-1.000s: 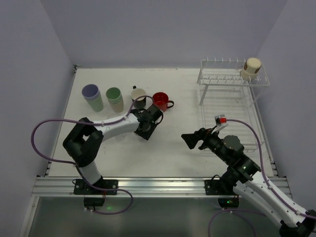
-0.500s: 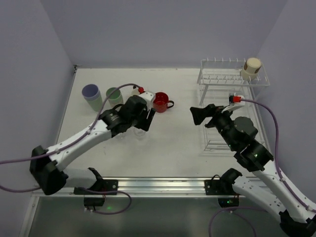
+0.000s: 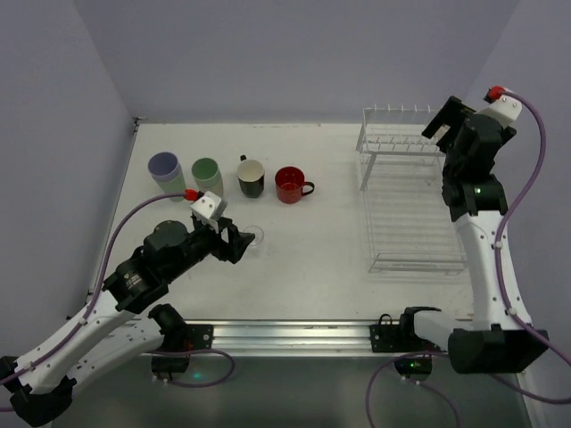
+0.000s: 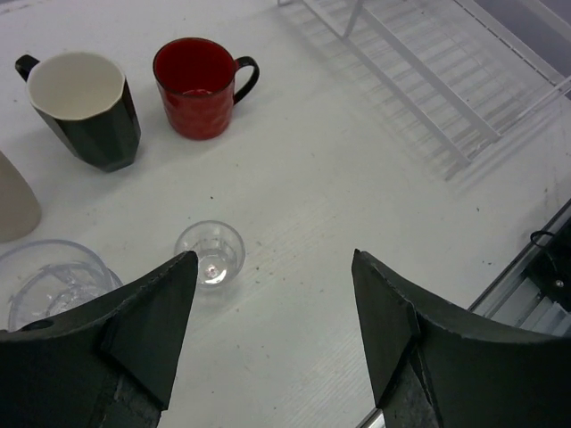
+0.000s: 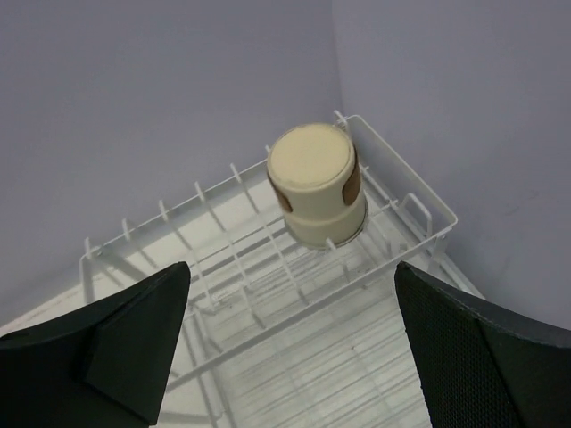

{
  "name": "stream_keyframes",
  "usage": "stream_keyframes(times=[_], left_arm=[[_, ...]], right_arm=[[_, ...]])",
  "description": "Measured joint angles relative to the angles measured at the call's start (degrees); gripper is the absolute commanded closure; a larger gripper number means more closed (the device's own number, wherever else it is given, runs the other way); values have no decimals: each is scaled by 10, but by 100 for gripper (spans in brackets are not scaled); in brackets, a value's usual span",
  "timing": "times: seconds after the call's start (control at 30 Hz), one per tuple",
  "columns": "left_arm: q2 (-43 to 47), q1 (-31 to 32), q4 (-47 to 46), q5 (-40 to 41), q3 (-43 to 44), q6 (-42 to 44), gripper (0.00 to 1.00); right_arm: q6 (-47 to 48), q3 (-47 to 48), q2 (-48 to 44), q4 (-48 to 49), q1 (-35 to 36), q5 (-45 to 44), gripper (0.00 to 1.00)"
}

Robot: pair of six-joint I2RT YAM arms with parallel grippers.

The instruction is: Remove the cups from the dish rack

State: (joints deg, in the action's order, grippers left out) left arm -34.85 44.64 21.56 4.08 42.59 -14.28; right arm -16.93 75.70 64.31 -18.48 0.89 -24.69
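Observation:
An upside-down beige cup stands on the upper tier of the white wire dish rack, at its back right corner. My right gripper is open and empty, above and in front of that cup. In the top view the right gripper hides the cup over the rack. My left gripper is open and empty over the table. A small clear glass stands by its left finger. On the table are a lavender tumbler, a green tumbler, a black mug and a red mug.
A second clear glass stands at the left edge of the left wrist view, beside a beige tumbler's side. The rack's lower tier holds no cups. Walls close in behind and right of the rack. The rail runs along the table's near edge.
My left gripper has risen higher above the table. My right gripper has swung from the table's middle up over the rack's back right corner.

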Motion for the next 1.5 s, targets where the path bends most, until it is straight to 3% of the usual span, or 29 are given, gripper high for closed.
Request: stream_keyframes(times=[0.27,0.63,0.8,0.97,1.1,1.5], left_arm=[[-8,0,0,-27,-5,5,26],[-9,0,-6,-55,-5,6,26],[-10,0,-6,-56,-5,6,26],[-14,-1,-6,-54,-5,6,26],[-19,-5,-6,-51,-5,6,26],[-39,-23,-8,-49,-5,6,26]], right_arm=[[36,89,171,6,-61,4,1],[70,164,287,4,-75,23,2],[80,188,307,4,-75,24,26],[82,209,314,-2,-76,24,28],[85,215,320,-4,-76,23,42],[51,195,264,16,-78,79,55]])
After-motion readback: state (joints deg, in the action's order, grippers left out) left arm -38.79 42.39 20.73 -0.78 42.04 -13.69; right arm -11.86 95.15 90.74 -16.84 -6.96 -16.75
